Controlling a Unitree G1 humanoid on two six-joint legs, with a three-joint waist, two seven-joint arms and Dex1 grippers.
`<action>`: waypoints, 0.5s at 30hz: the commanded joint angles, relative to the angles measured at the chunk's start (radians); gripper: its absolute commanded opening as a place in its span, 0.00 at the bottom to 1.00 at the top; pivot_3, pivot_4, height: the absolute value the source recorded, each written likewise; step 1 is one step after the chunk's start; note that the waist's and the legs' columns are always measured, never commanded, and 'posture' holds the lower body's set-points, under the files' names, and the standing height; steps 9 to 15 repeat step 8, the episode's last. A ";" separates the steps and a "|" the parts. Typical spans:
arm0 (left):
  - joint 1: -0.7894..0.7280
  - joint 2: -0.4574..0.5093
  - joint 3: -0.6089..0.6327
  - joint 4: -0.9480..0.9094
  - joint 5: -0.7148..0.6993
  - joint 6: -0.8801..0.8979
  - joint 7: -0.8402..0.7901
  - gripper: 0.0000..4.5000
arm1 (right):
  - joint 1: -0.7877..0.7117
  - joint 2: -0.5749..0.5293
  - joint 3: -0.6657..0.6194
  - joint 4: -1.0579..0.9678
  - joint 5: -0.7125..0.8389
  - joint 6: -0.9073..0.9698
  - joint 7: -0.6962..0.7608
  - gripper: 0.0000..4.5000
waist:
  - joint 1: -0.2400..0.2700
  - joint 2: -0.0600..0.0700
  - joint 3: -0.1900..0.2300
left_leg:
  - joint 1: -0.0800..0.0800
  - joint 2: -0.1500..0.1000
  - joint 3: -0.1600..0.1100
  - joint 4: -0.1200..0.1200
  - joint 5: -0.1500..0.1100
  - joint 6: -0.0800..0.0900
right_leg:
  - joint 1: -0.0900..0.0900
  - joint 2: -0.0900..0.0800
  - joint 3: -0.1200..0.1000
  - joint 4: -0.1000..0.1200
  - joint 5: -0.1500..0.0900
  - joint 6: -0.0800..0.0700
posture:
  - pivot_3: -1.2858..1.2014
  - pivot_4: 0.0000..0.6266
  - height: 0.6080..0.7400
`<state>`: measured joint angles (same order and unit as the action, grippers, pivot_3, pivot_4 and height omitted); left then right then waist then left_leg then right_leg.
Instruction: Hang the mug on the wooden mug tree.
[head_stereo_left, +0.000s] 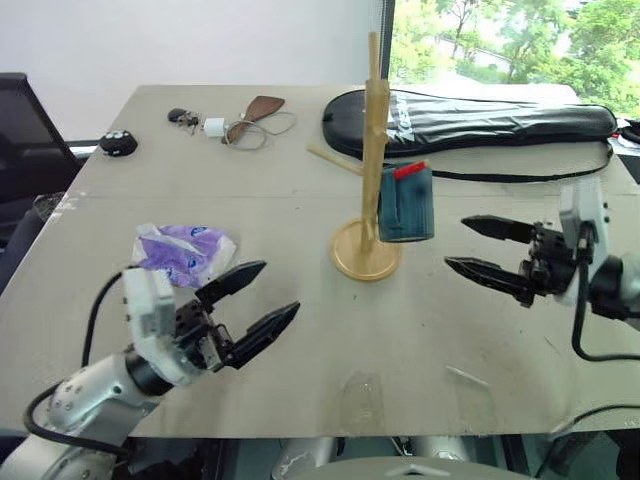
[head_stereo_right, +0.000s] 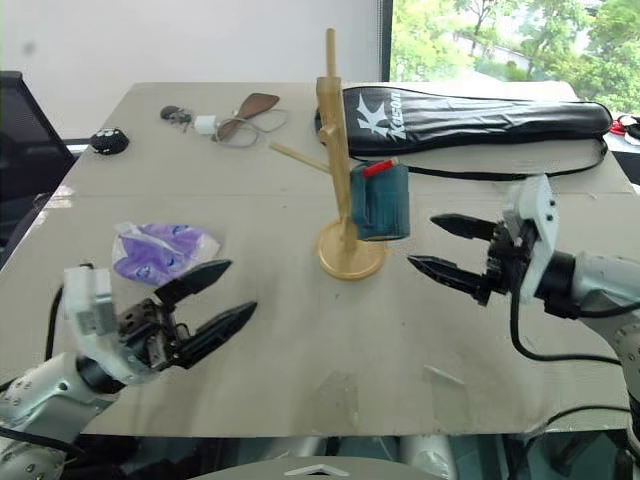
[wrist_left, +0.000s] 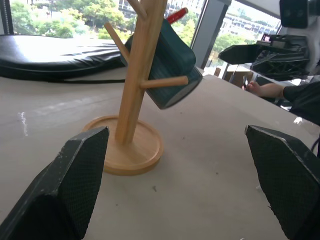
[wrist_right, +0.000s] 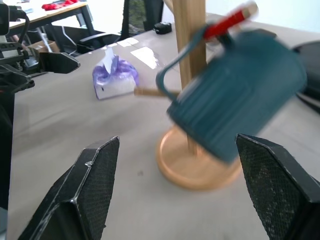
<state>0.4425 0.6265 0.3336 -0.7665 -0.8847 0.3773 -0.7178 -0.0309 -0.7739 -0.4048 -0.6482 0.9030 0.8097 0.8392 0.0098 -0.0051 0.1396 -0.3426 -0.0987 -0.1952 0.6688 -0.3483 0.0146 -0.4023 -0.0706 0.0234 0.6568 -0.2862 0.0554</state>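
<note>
The dark teal mug (head_stereo_left: 406, 205) hangs tilted on a peg of the wooden mug tree (head_stereo_left: 375, 130), off the table, with a red tip (head_stereo_left: 408, 170) showing just above it. The tree's round base (head_stereo_left: 365, 255) stands mid-table. My right gripper (head_stereo_left: 457, 242) is open, level, a short way right of the mug and apart from it. My left gripper (head_stereo_left: 279, 287) is open and holds nothing, near the front left, pointing toward the tree. In the left wrist view the mug (wrist_left: 170, 65) hangs behind the post (wrist_left: 135, 90).
A purple tissue pack (head_stereo_left: 183, 252) lies just beyond my left gripper. A long black racket bag (head_stereo_left: 480, 118) lies across the far right behind the tree. Keys, a charger and a cord (head_stereo_left: 230, 125) are at the far edge, and a dark chair (head_stereo_left: 25, 130) stands off the left side.
</note>
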 joint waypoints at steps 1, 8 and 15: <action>0.062 -0.003 -0.036 0.055 0.116 -0.042 -0.043 1.00 | 0.256 0.017 -0.078 0.075 -0.207 -0.259 0.126 0.82 | 0.006 -0.002 -0.001 | 0.000 0.000 -0.001 0.000 0.000 0.000 | 0.000 0.000 -0.001 0.000 0.000 0.000 | 0.52 0.24 1.00; 0.130 -0.024 -0.020 0.157 0.187 -0.103 -0.116 1.00 | 0.451 0.078 -0.057 0.171 -0.376 -0.519 0.164 0.82 | 0.000 0.000 0.000 | 0.007 0.000 0.003 0.001 0.000 0.000 | 0.005 0.000 0.003 0.003 0.002 0.002 | 0.52 0.24 1.00; 0.130 -0.024 -0.020 0.157 0.187 -0.103 -0.116 1.00 | 0.451 0.078 -0.057 0.171 -0.376 -0.519 0.164 0.82 | 0.000 0.000 0.000 | 0.007 0.000 0.003 0.001 0.000 0.000 | 0.005 0.000 0.003 0.003 0.002 0.002 | 0.52 0.24 1.00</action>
